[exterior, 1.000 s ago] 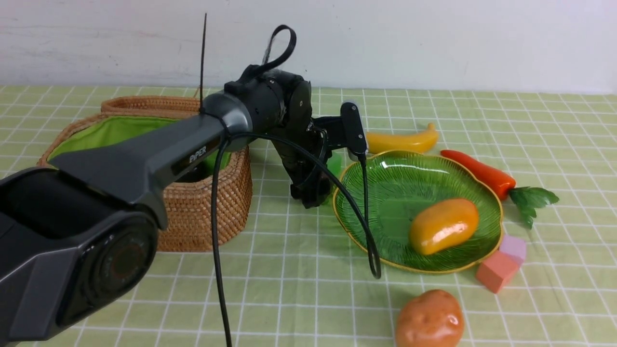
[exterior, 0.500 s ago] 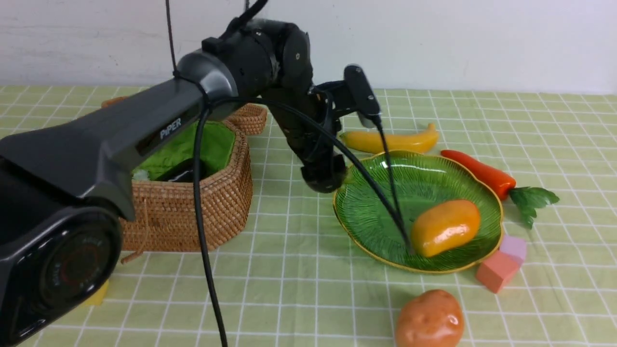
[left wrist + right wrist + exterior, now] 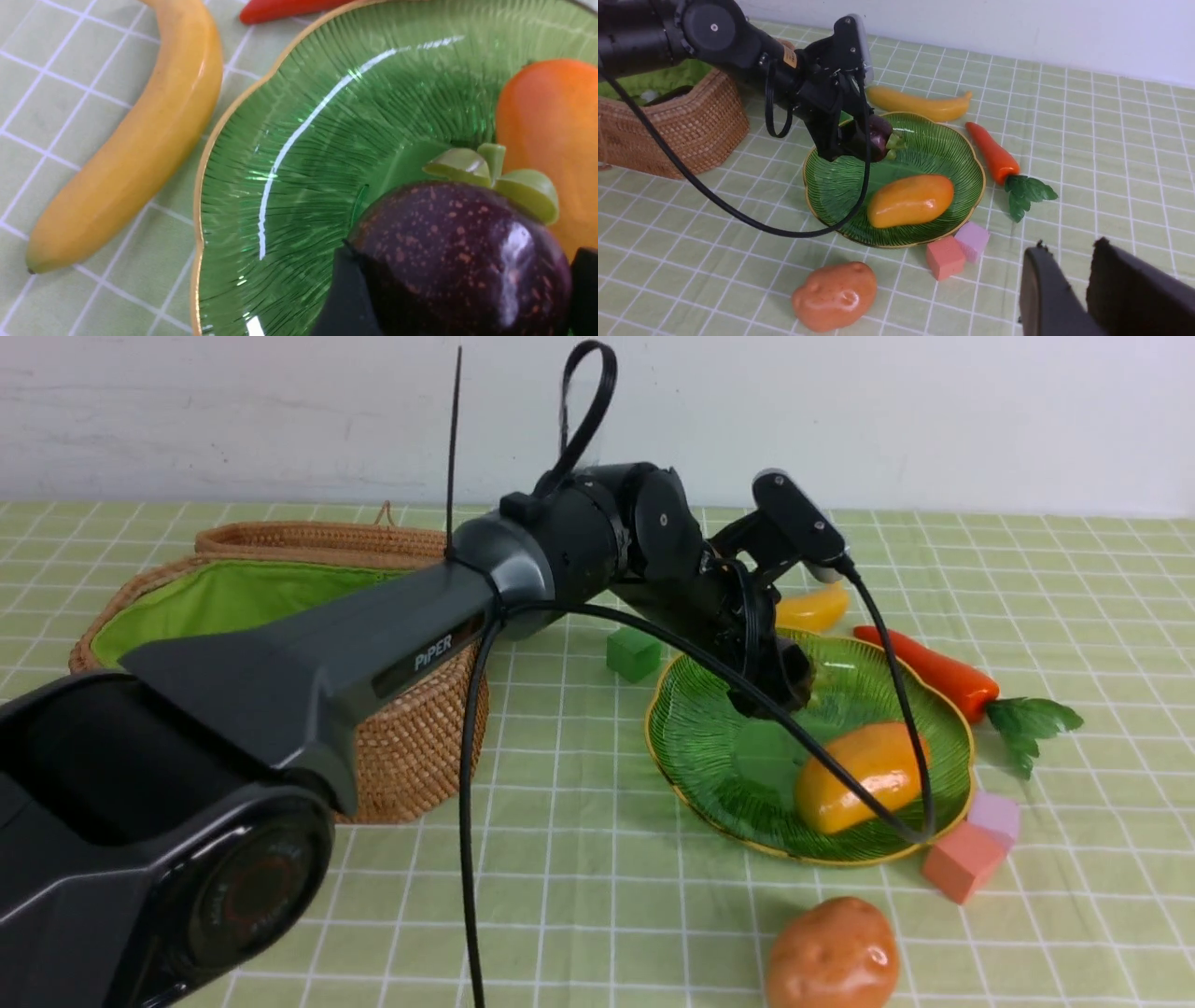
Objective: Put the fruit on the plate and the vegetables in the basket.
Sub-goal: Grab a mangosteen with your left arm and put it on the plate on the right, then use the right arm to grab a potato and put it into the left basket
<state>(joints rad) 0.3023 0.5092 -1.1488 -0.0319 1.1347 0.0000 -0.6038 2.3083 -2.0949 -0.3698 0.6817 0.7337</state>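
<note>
We see the left gripper (image 3: 867, 140) with its fingers spread wide and clamped on either side of the small round dark purple-maroon toy fruit with green sepals (image 3: 458, 261). It holds the fruit over the far part of the leaf-shaped green glass plate with a gold rim (image 3: 831, 186); we cannot tell whether the fruit touches the glass. The plump orange-yellow toy mango (image 3: 859, 775) lies on the plate's near side. The long yellow toy banana (image 3: 135, 140) lies on the checked cloth just behind the plate, and the orange-red toy carrot with green leaves (image 3: 924, 667) lies to the plate's right. The lumpy orange-brown toy potato (image 3: 831, 957) sits nearer us, in front of the plate. The brown woven rattan basket with green lining (image 3: 411, 747) stands to the left. The right gripper (image 3: 1083, 284) hangs above the cloth, its fingers only a narrow gap apart, with nothing between them
</note>
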